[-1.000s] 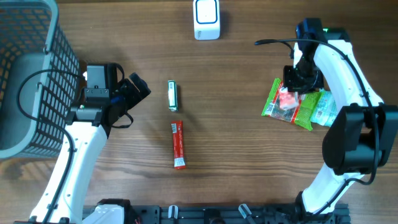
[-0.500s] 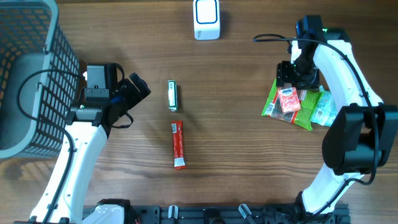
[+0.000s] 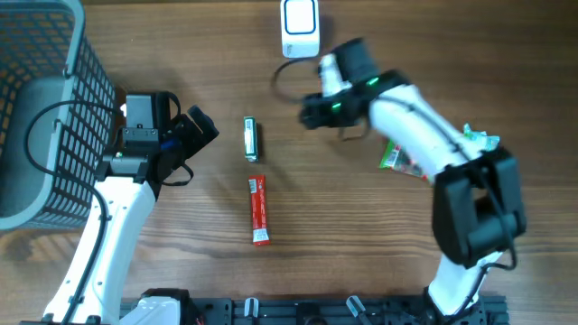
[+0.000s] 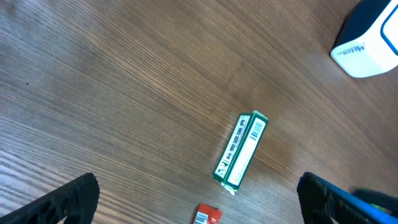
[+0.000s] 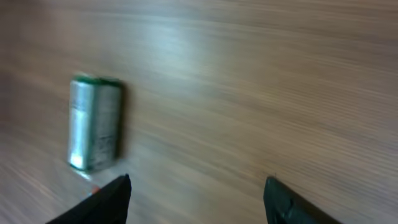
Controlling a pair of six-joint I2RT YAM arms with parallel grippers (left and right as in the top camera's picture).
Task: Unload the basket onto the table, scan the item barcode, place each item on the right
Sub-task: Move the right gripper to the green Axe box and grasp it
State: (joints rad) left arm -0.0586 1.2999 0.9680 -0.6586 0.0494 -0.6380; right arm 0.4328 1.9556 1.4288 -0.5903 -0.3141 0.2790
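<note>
- Bare wooden table point(image 3: 361, 235) lies open across the near middle. A wire basket point(image 3: 36, 99) fills the far left corner, and the white barcode scanner point(image 3: 300, 27) sits at the far edge.
- The green pack point(image 3: 251, 139) lies flat between the arms. The right gripper point(image 5: 196, 193), jaws partly apart and empty, is right of it, not touching. The left gripper point(image 4: 199, 196), spread wide and empty, is left of it.
- A second earlier the right arm was over the snack bags point(image 3: 395, 155); it has swung left.
</note>
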